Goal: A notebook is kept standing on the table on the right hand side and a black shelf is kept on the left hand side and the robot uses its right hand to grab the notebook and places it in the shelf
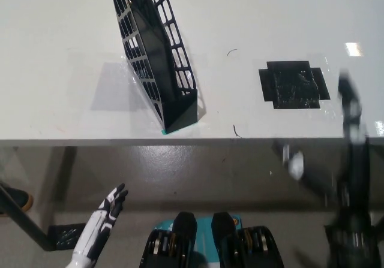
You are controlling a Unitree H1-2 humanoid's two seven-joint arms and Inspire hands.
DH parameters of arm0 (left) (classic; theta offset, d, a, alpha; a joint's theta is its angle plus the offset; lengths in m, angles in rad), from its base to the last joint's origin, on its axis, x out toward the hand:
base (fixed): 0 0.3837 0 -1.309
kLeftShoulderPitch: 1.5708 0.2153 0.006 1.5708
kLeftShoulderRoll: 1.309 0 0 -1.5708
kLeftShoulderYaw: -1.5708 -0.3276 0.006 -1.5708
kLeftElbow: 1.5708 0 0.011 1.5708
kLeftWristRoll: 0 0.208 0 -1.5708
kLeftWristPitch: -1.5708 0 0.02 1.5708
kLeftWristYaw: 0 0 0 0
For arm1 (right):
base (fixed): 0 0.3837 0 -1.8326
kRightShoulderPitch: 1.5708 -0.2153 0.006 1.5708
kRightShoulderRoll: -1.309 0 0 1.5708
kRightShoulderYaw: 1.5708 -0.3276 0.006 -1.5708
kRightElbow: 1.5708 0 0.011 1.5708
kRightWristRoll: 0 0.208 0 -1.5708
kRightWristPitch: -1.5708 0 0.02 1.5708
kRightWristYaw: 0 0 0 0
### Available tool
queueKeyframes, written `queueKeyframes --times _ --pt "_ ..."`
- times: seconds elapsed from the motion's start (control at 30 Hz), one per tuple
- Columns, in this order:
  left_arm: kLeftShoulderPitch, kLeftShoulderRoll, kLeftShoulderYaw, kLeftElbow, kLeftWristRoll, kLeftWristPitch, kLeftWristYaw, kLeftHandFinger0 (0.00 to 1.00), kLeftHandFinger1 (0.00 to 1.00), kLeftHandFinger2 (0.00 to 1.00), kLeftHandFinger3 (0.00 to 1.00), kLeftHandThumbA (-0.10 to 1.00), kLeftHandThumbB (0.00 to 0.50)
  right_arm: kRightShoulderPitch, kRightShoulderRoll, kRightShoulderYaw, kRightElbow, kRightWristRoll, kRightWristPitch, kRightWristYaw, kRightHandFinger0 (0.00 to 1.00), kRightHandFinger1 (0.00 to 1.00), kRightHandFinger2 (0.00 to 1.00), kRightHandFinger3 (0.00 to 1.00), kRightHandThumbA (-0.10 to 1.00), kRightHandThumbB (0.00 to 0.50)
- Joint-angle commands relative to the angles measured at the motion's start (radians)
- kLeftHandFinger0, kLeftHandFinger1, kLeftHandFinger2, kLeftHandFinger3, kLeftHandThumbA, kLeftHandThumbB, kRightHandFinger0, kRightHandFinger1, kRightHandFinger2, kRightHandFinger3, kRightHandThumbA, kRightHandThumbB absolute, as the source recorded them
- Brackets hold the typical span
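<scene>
Head view: notebook [153, 46] inside black shelf [180, 94]

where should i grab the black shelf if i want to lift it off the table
Probably across its narrow body near the top, coming from above. The black shelf is tall and thin, so a hand can span both lattice walls, and the openings give fingers purchase. The notebook stands inside, so squeeze lightly. The bare table on its right leaves room to approach.

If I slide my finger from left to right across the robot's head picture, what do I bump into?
White left hand, low down → black shelf on the table → black tape patch → blurry black right arm.
</scene>
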Motion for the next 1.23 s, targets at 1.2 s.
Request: queueKeyframes --times 1.2 --pt "0.116 0.010 -0.042 -0.064 0.134 -0.056 0.037 1.00 1.00 1.00 1.00 1.00 0.206 0.184 -0.011 -0.011 0.290 0.130 -0.097 0.104 1.00 1.00 1.00 1.00 1.00 0.319"
